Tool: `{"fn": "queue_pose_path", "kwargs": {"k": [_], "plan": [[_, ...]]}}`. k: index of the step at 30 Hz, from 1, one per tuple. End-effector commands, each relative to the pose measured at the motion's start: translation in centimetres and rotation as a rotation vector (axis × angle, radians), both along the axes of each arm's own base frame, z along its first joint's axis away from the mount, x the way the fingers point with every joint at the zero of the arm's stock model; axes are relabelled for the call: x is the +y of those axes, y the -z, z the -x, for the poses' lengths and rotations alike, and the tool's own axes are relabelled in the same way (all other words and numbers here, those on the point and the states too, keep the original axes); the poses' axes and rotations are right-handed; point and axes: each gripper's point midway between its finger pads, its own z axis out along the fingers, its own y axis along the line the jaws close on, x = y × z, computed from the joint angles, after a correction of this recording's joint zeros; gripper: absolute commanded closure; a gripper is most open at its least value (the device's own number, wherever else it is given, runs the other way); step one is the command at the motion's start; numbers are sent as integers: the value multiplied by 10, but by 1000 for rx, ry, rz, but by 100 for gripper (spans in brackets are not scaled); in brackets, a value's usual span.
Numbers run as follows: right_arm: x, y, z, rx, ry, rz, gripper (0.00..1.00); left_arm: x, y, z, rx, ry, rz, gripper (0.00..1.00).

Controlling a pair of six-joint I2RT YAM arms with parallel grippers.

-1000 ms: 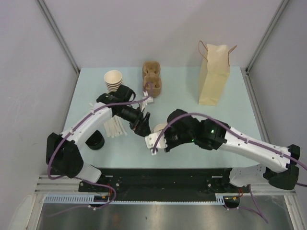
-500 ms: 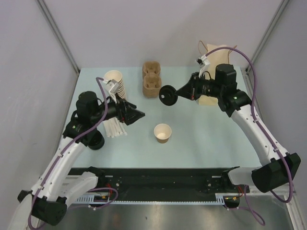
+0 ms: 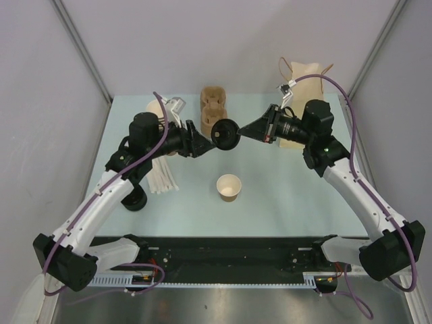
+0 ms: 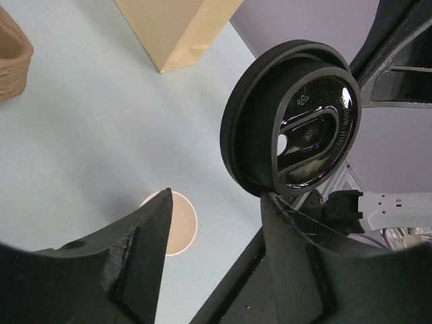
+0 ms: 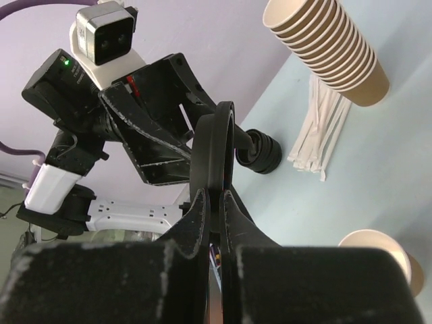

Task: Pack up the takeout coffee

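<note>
No lidded cup shows. A small brown cup (image 3: pixel 229 187) stands open at mid-table; it also shows in the left wrist view (image 4: pixel 179 223) and the right wrist view (image 5: pixel 378 254). My right gripper (image 3: pixel 246 131) (image 5: pixel 214 201) is shut on the rim of a round black lid (image 3: pixel 225 134) (image 5: pixel 213 145), held on edge in the air above the table's far middle. My left gripper (image 3: pixel 202 144) (image 4: pixel 216 226) is open just left of the lid (image 4: pixel 297 128), with its right fingertip (image 4: pixel 283 216) at the lid's lower rim.
A stack of lidless brown cups (image 3: pixel 159 110) (image 5: pixel 331 47) stands far left, partly behind my left arm. White sticks (image 3: pixel 162 179) and a pile of black lids (image 3: pixel 135 200) lie left. A cardboard cup carrier (image 3: pixel 213 106) and a paper bag (image 3: pixel 302 101) stand at the back.
The right gripper has carried the lid up from near the cup and then left. The left gripper has risen and swung right until it is next to the lid.
</note>
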Motion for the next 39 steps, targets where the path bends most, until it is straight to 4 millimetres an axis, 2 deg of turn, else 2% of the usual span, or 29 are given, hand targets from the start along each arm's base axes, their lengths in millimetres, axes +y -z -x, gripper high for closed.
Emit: {"fn": "queue_pose_path", "kwargs": {"k": [1, 8, 14, 15, 20, 26, 35, 39], "plan": [[3, -18, 12, -32, -9, -47, 100, 1, -30, -4, -52, -41, 38, 42], [-4, -7, 8, -18, 38, -21, 100, 0, -39, 3, -67, -21, 65, 45], [-14, -12, 1, -30, 87, -28, 100, 5, -45, 3, -68, -56, 67, 45], [-15, -3, 1, 7, 92, -10, 100, 5, -50, 1, -85, -56, 79, 45], [-12, 1, 3, 21, 86, -7, 100, -4, -53, -2, -81, -46, 76, 49], [-8, 4, 6, 34, 82, -10, 100, -13, -50, -6, -90, -46, 40, 54], [-7, 6, 5, 61, 88, -25, 100, -17, -33, -7, -75, -47, -30, 67], [-5, 10, 5, 80, 88, -23, 100, -21, -29, -8, -89, -41, -61, 68]]}}
